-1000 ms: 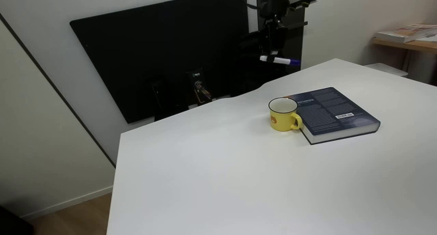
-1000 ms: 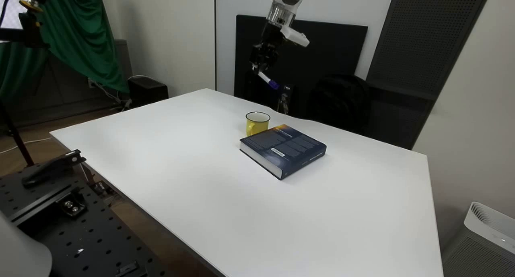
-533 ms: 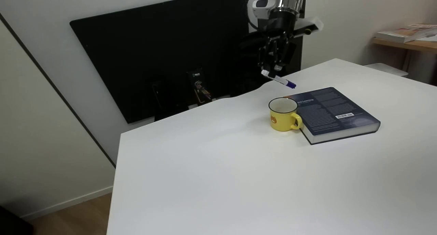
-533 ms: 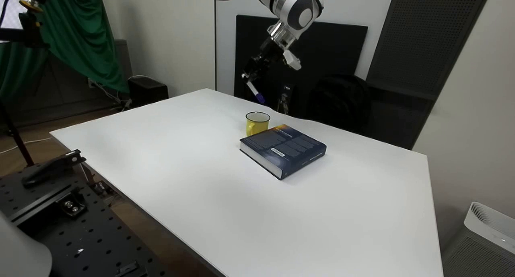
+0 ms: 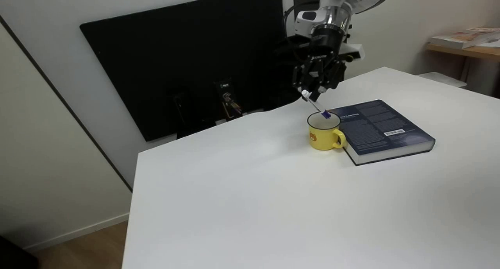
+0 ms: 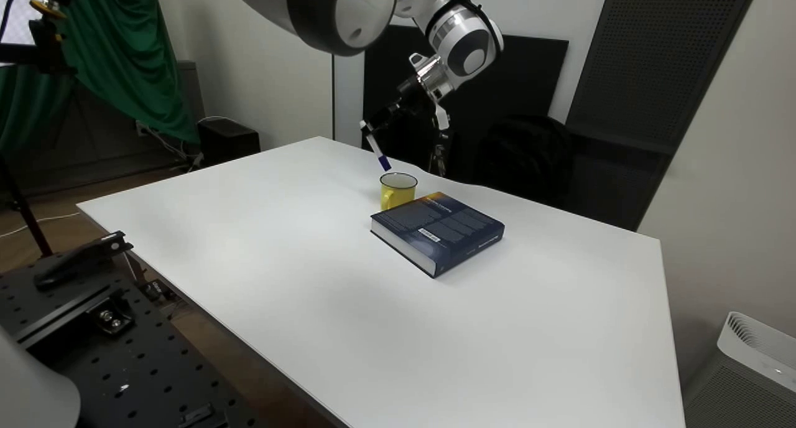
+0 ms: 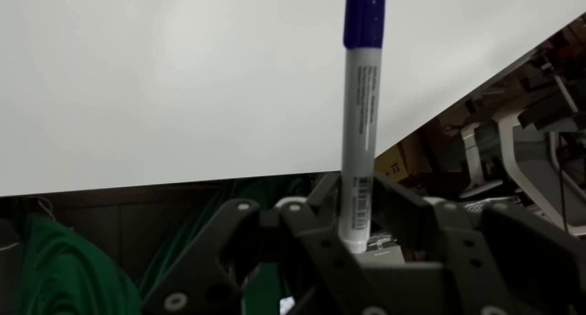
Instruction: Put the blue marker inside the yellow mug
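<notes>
The gripper (image 7: 356,193) is closed around the blue marker (image 7: 360,104), with a dark finger (image 7: 403,205) on either side of the pale barrel near the end away from the blue, and the gap between the fingertips is no wider than the marker itself. The marker is held in the air at a slant, its blue end (image 7: 365,17) lowest and directed toward the yellow mug (image 5: 322,140). In an exterior view the blue end (image 5: 325,114) overlaps the mug's mouth and far rim; in an exterior view the marker (image 6: 375,147) shows apart from the mug and outside it, tip just above the rim and off to the side. The mug stands upright on the white table (image 5: 234,198), its handle (image 5: 339,139) close to the edge of a dark blue book (image 5: 375,124) just beside it; whether mug and book touch I cannot tell. The book lies flat, with a white barcode label (image 5: 394,132) on its upper cover. The arm (image 6: 457,51) reaches down from above in both exterior views, and a large black panel (image 5: 175,58) shows in the background. A green curtain (image 6: 124,61) hangs well apart from the table, a black perforated plate (image 6: 180,369) lies along one edge, and a white vented unit (image 6: 746,366) stands near another
</notes>
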Controlling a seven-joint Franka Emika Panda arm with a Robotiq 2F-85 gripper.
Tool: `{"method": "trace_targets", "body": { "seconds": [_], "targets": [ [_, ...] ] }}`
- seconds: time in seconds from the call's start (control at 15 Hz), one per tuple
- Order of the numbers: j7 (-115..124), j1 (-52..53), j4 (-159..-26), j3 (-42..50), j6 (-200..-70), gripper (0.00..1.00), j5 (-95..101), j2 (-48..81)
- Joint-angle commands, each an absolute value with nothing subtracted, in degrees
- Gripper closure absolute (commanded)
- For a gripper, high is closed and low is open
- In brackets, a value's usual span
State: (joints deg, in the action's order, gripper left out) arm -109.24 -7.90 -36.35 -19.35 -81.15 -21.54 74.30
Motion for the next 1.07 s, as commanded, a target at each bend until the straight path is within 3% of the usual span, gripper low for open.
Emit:
{"method": "trace_targets", "body": {
  "seconds": [0.0, 1.0],
  "targets": [
    [-116.12, -8.04, -29.81, -20.14, -79.54, 0.94, -20.86, 78.46],
    [-131.23, -8.61, -27.43, -17.52, -81.94, 0.94, -20.32, 82.83]
  ]
}}
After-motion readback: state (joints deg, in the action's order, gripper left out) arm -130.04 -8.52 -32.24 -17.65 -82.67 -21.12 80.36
